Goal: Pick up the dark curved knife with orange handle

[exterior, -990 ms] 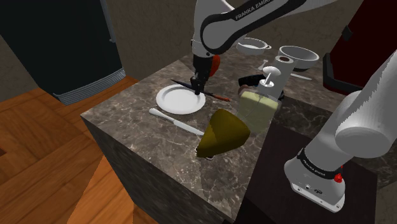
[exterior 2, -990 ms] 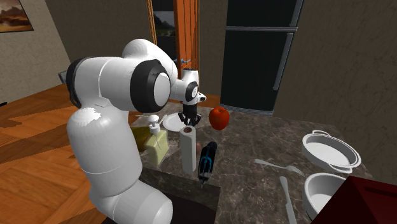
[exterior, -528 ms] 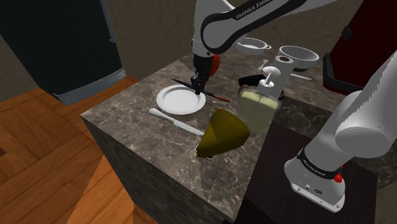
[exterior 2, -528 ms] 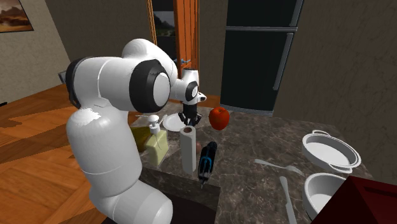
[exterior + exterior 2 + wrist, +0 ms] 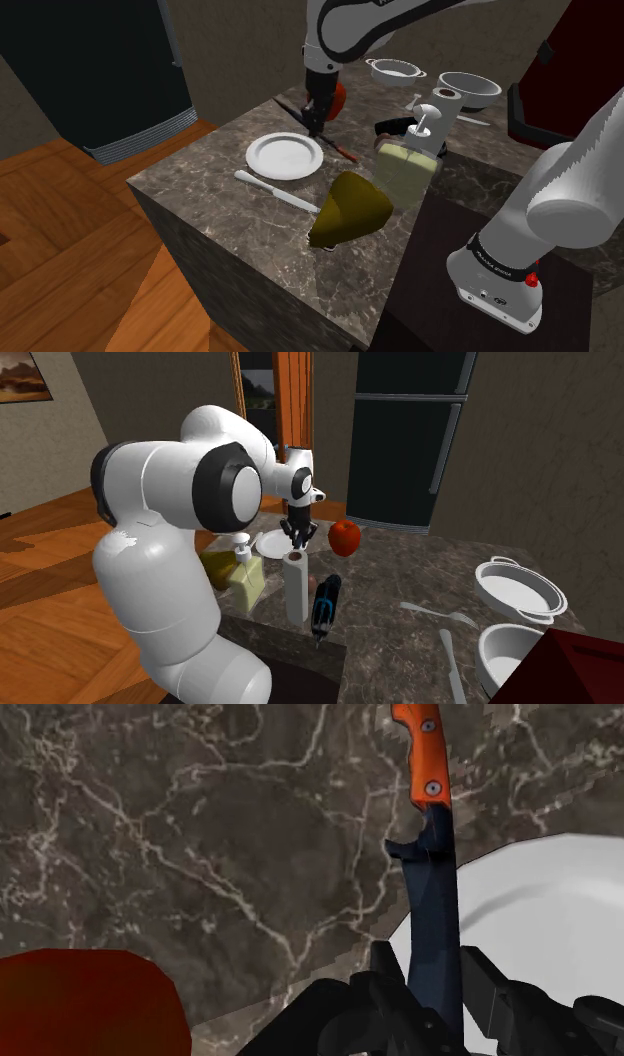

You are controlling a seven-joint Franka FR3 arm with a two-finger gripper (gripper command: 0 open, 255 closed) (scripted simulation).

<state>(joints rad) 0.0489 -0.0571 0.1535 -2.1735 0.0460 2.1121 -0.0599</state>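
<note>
The knife has a dark curved blade [image 5: 432,934] and an orange handle [image 5: 422,754]. My gripper [image 5: 432,982] is shut on the blade, and the handle points away from the fingers. In the shoulder view the gripper [image 5: 315,120] hangs just above the far rim of the white plate [image 5: 285,156]. From it the knife [image 5: 340,150] slopes down toward the marble counter [image 5: 220,150]. The second exterior view has the gripper [image 5: 299,537] above the plate [image 5: 268,544], beside a red apple [image 5: 345,536].
A white table knife [image 5: 275,190] lies near the counter's front edge beside an olive cone-shaped thing [image 5: 350,208]. A soap bottle [image 5: 410,165], a paper towel roll [image 5: 295,587], a pot [image 5: 396,70] and a bowl [image 5: 468,88] stand farther along. The apple [image 5: 80,1004] sits close by the gripper.
The gripper has risen from the plate's rim with the knife clasped in it. The blade has lifted off the counter beside the plate, and the upper arm has swung higher.
</note>
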